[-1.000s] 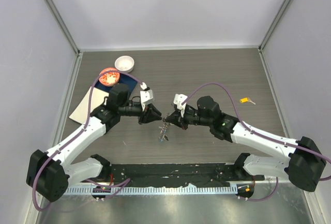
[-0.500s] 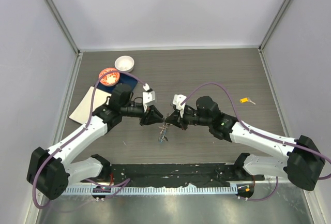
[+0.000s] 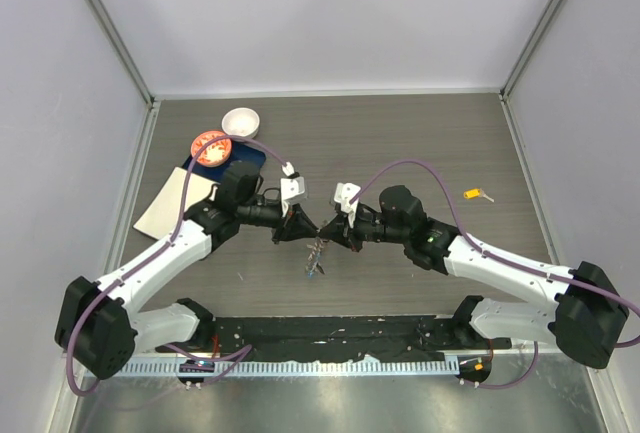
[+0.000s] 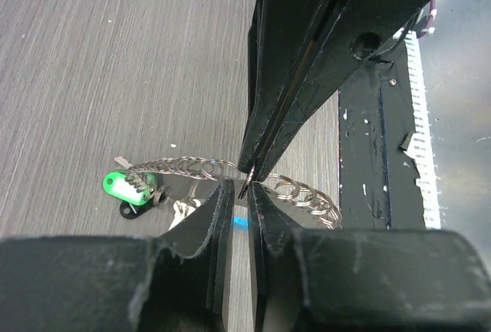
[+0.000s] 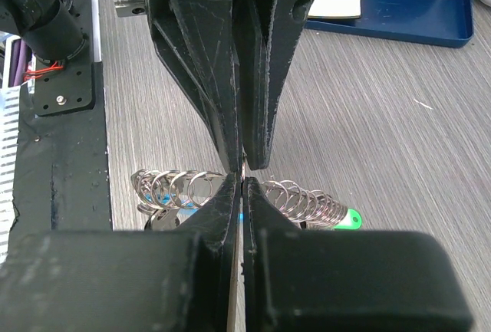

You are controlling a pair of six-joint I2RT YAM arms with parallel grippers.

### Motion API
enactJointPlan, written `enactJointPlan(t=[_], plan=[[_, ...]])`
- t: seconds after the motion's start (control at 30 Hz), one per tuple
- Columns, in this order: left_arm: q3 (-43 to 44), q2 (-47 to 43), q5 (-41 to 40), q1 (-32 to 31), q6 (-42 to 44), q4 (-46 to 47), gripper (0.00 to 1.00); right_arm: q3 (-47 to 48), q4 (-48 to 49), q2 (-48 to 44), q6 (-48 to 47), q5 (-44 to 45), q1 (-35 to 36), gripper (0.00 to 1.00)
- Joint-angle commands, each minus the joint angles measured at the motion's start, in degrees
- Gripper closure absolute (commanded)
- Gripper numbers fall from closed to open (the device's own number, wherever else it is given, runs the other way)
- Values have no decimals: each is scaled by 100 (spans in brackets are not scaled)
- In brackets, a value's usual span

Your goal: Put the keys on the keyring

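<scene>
right gripper (image 5: 242, 186) was clamped on keyring (image 4: 184, 166) | left gripper (image 4: 242, 194) met it tip-to-tip, nearly closed; grasp unclear

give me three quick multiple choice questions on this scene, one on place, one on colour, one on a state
1. Where on the table does the yellow key lie?
A left side
B middle
C right side

2. The tag by the keyring is:
A red
B green
C white

3. The right gripper is:
A wide open
B shut on the keyring
C out of view

Answers:
1 C, it lies alone beyond the right arm in the top view.
2 B, the left wrist view shows it bright green.
3 B, its tips pinch a ring of the chain.
</scene>
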Motion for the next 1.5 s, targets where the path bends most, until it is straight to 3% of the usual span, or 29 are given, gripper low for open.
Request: enactJointPlan(t=[0.0,0.2,0.4,0.5,0.6,0.7,0.8,1.0,1.23,1.47], plan=[[264,32,166,-53,-3,-36,84,206,610,-83,-13,-175,21,99],[273,58,281,-97,-20,-36,83,223,663,-13,5,-219,21,99],[291,32,290,-124,-29,-45,100,285,646,22,31,-245,21,98],[264,-21,220,-124,15,-53,100,311,567,-48,93,-184,21,86],[221,-109,106,-124,68,-53,100,320,453,-249,242,1,21,52],[150,-188,0,-124,103,-10,100,338,268,-452,496,229,-49,34],[115,-302,-44,-124,120,8,100,390,-48,-750,829,764,-119,20],[36,-556,-185,-124,200,-1,100,548,-953,-1348,1358,2188,-374,1],[45,-934,-510,-124,120,-220,100,1005,-2428,-1446,1928,3384,-1384,0],[123,-1233,-1063,-141,-116,-606,100,1216,-3212,-989,2342,4376,-2772,5]])
